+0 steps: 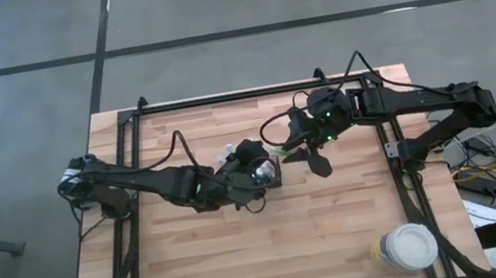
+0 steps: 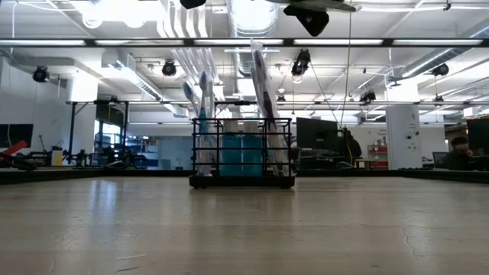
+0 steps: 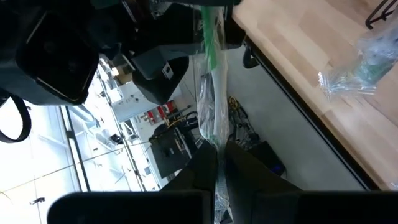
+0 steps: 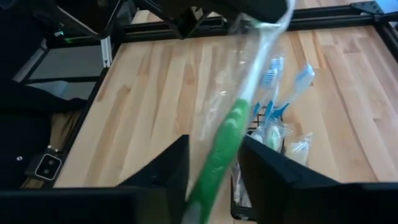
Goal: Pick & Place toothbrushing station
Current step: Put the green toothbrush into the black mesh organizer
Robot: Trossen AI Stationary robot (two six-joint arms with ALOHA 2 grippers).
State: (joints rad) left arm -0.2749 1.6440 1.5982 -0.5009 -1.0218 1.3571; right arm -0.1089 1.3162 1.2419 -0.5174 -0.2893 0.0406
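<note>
Both grippers on one wrapped green toothbrush [image 4: 224, 146], left gripper [image 3: 217, 165] pinching it, right gripper [image 4: 214, 165] seemingly closing, probably handing over above the caddy [image 2: 242, 151].

Pale wooden table [image 1: 343, 234] with smooth plank grain. Black wire-mesh metal caddy [image 2: 242, 153]. Glossy green plastic toothbrush [image 4: 217, 155] inside clear crinkled plastic wrapper [image 4: 249, 56]. Matt dark arm casings.
</note>
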